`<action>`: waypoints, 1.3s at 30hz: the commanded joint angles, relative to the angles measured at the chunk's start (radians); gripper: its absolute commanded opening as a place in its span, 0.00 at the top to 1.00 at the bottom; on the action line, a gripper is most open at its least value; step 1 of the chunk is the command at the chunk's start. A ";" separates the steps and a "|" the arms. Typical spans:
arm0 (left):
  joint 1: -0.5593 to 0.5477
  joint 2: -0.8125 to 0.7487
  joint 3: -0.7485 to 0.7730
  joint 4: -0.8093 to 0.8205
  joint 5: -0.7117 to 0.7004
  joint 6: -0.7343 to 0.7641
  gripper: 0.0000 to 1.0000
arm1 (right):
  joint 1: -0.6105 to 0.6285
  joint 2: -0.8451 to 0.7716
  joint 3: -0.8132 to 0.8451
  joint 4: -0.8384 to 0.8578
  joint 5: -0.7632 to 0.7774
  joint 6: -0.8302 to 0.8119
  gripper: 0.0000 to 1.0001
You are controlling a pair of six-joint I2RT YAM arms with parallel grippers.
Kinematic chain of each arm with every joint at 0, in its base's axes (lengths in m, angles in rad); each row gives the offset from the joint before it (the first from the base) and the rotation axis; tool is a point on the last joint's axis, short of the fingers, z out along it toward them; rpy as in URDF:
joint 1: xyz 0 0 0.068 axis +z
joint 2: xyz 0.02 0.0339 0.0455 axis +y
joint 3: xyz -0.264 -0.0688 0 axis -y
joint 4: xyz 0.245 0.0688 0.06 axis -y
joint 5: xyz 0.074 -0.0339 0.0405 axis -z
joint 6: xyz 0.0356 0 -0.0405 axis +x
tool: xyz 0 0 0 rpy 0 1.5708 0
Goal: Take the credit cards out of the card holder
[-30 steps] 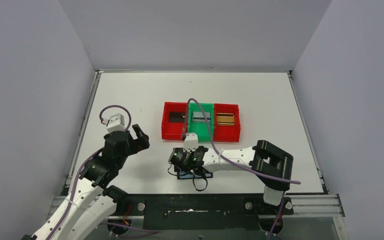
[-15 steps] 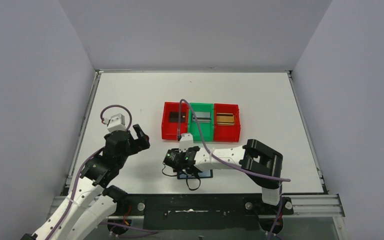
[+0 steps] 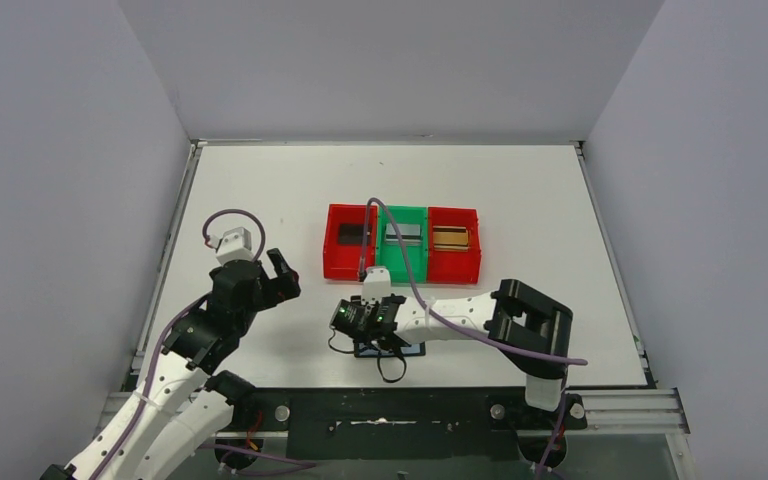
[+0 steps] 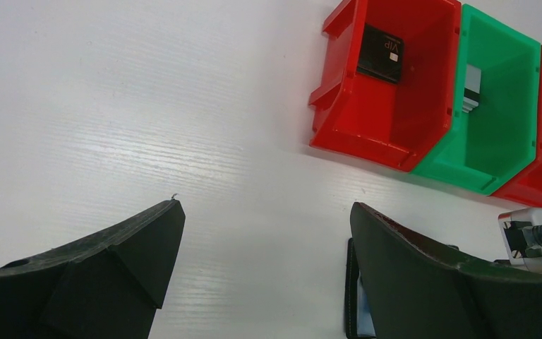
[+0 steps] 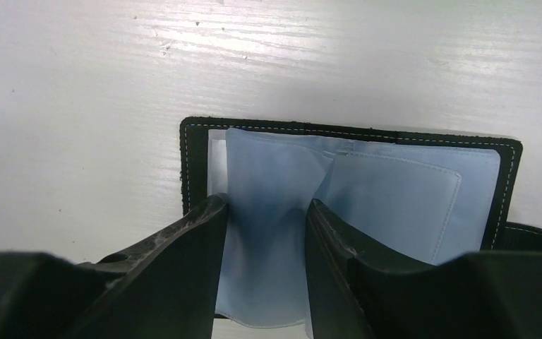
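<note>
Seen from above, the flat black bifold card holder lies open near the front edge of the white table, mostly hidden under the right arm's wrist. Only a dark sliver and a hint of blue show there. The right wrist view gives its bluish-grey inner pockets, but their lower part is cut off behind the black fingers.

The right gripper straddles a puckered blue sleeve with its jaws drawn narrow (whether they actually pinch it cannot be told). The left gripper hovers wide open over bare table to the left, holding nothing.

Behind them, the row of red, green and red plastic bins holds the cards. The small black card lies in the left red bin, and the silver-grey card in the green one, half masked by a wall in the left wrist view. The gold card lies in the right red bin.

Against a second ago, the right arm has shifted slightly leftward over the holder, while the left arm stays put.
</note>
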 commanded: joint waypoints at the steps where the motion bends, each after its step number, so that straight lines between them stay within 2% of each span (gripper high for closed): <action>1: 0.005 0.001 0.022 0.031 0.004 -0.003 0.10 | -0.017 -0.010 -0.065 0.059 -0.046 -0.004 0.68; 11: 0.005 0.010 0.022 0.033 0.008 -0.001 0.10 | -0.039 -0.135 -0.203 0.257 -0.084 -0.013 0.71; 14: 0.005 0.010 0.022 0.032 0.010 -0.001 0.10 | -0.048 -0.192 -0.248 0.316 -0.095 -0.022 0.67; 18: 0.005 0.011 0.021 0.034 0.012 0.000 0.10 | -0.041 -0.219 -0.206 0.250 -0.049 -0.032 0.48; 21: 0.005 0.012 0.021 0.035 0.014 0.001 0.10 | -0.020 -0.201 -0.133 0.148 0.003 -0.040 0.38; 28: 0.006 0.012 0.021 0.037 0.019 0.002 0.10 | 0.038 -0.091 0.033 -0.103 0.132 0.034 0.35; 39: 0.006 -0.001 0.019 0.037 0.013 -0.001 0.10 | 0.034 -0.033 -0.004 -0.018 0.048 0.007 0.36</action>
